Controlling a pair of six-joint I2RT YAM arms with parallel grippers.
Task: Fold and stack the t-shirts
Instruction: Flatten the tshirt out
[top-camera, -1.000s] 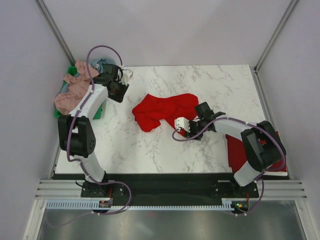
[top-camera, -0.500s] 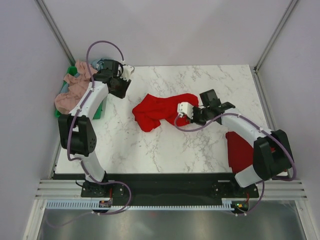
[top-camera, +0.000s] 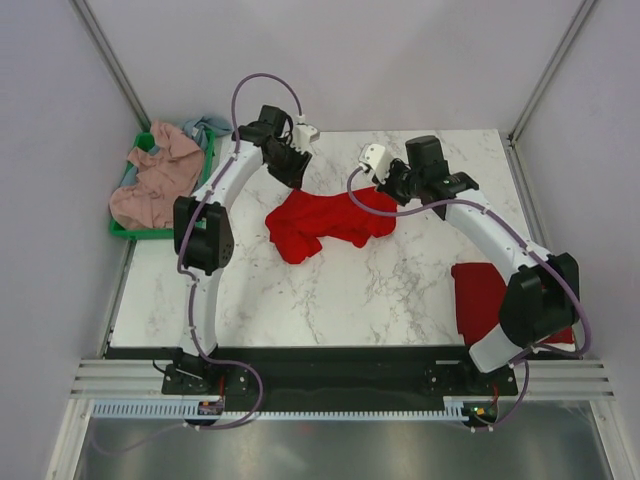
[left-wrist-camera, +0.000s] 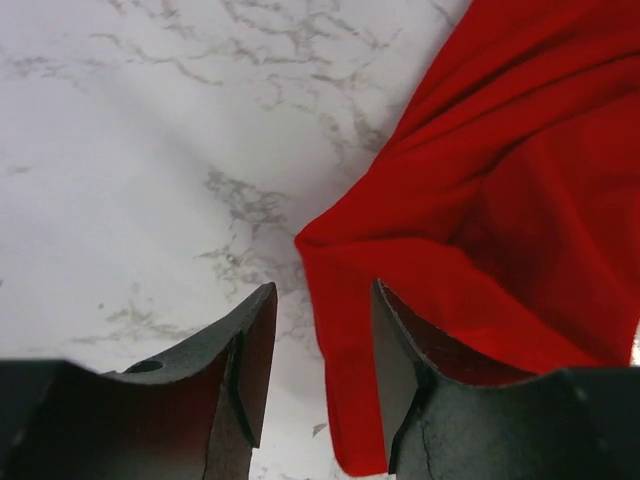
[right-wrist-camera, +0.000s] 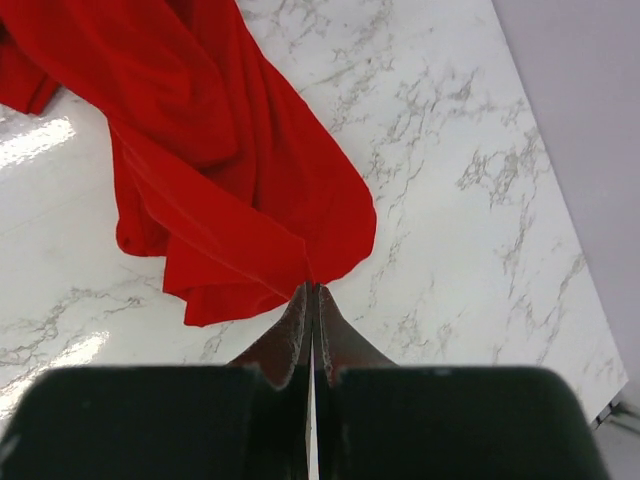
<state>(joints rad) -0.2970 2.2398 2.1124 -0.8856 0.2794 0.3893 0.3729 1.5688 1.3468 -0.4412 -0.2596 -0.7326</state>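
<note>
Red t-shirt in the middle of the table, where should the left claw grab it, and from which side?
On the red t-shirt, grip the hem corner jutting onto the marble table, coming down from its far-left side: the open left claw hangs astride that edge. The right claw is shut on the opposite corner.

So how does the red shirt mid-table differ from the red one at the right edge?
The middle shirt lies crumpled; the edge shirt lies flat with straight sides. The right gripper is shut on the middle shirt's edge; nothing grips the edge shirt, which the right arm partly hides. Both are bright red, on the marble table.
</note>
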